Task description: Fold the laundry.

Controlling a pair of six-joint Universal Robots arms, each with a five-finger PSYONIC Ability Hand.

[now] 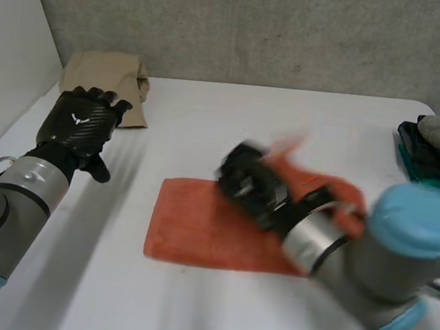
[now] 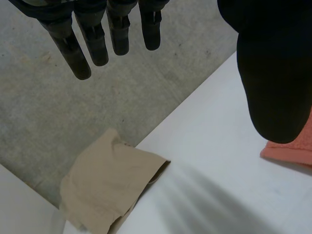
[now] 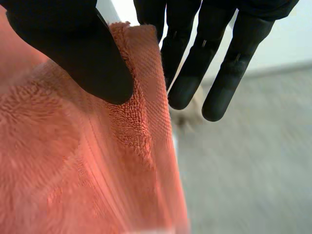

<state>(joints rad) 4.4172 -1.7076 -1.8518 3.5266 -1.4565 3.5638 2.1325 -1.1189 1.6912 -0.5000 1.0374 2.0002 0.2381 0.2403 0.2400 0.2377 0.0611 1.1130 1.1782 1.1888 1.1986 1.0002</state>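
Grey concrete wall (image 1: 256, 28) behind, white table (image 1: 209, 117) in front, with one grey arm reaching in from each side.

At the table's middle, an orange towel (image 1: 198, 229): flat over most of its length, raised off the surface at its right end. At the table's right edge, a pile of dark and grey clothes (image 1: 436, 151), well apart from the towel. At the far left corner, a folded beige cloth (image 1: 108, 76), partly hanging over the table's edge.

Right hand (image 1: 249, 185) at the towel's lifted right end. From the right wrist camera, more exact: thumb (image 3: 73, 53) pressed onto the near face of the towel's hemmed edge, fingers (image 3: 195, 73) straight and close together on the far side of that edge, so pinching the hem between them. Blurred in the head view, with orange showing above and behind the palm.

Left hand (image 1: 79, 128) above the table's left side, just in front of the beige cloth and apart from the towel. Fingers straight and spread, thumb out, holding nothing. From the left wrist camera, beyond its thumb, one corner of the towel on the table.
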